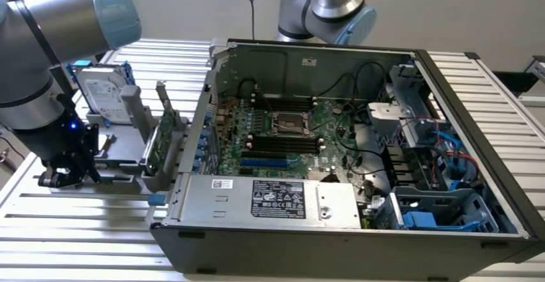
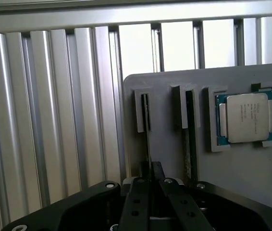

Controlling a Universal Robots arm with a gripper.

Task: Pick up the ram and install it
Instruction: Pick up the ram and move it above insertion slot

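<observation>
Gripper [image 2: 151,185] at slotted ram [image 2: 146,134]; processor [image 2: 248,118] lettering illegible.

Soft, diffuse light fills the exterior view. The slatted aluminium table [image 1: 76,218] shines pale, while the open computer case [image 1: 341,244] holds deeper shade along its far wall and among its cables. A small blue light [image 1: 75,127] glows on the arm's wrist at the exterior view's left. In the wrist view the slats [image 2: 179,45] beyond the grey holder [image 2: 251,178] burn out to white glare. The processor [image 2: 246,118] lid gives a dull sheen, and the black gripper [image 2: 151,169] sits dark with bright specks on its screws.
</observation>
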